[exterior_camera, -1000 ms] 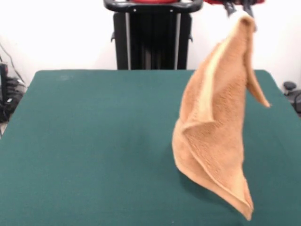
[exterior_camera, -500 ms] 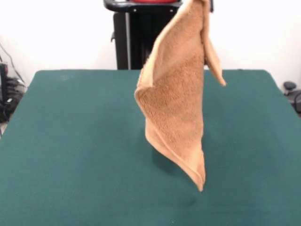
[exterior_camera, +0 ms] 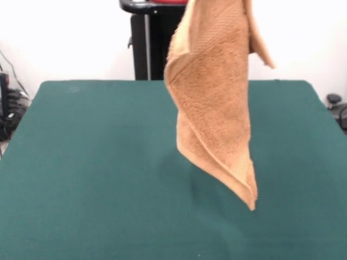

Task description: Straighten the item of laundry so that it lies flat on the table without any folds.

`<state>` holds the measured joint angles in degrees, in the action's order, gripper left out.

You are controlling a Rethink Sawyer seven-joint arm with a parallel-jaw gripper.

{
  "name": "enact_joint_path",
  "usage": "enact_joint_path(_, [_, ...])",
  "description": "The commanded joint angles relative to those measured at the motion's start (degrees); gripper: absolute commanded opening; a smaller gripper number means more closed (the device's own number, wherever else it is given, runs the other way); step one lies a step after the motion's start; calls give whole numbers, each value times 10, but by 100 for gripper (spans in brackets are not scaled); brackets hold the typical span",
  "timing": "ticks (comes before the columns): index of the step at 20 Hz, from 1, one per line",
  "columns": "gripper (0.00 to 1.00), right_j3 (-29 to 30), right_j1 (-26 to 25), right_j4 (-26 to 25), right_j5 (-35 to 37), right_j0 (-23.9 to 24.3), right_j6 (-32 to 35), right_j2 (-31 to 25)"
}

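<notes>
The tan-orange towel (exterior_camera: 214, 97) hangs in the air over the middle of the dark green table (exterior_camera: 97, 162). Its top runs out of the picture at the upper edge. It is folded lengthwise, with a flap sticking out at the upper right. Its lowest corner (exterior_camera: 252, 206) points down and seems to hang clear of the table top. The gripper is above the top edge and does not show.
The robot's black pedestal (exterior_camera: 152, 49) stands behind the table's far edge. Cables and dark gear (exterior_camera: 8, 108) lie beyond the left edge of the table. A dark object (exterior_camera: 336, 105) sits beyond the right edge.
The towel was lifted off the right side of the table and swung left to the middle. In the last half second it rose a little and shifted slightly right.
</notes>
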<state>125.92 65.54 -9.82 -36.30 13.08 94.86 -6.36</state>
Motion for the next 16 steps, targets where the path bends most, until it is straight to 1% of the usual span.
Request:
enact_joint_path(1, [0,-26,-37,34,-56,-40,188,-58])
enact_joint_path(4, [0,-37,-61,28,-82,-46,191,-61])
enact_joint_path(5, [0,-41,-79,27,-95,-55,181,-59])
enact_joint_path(6, [0,-45,-87,22,-92,-58,171,-57])
enact_joint_path(8, [0,-59,-127,23,-95,-80,131,-43])
enact_joint_path(9, [0,-69,-147,29,-104,-93,108,-30])
enact_joint_path(11, [0,-81,-174,39,-120,-109,89,-16])
enact_joint_path(16, [0,-95,-211,64,-145,-141,79,5])
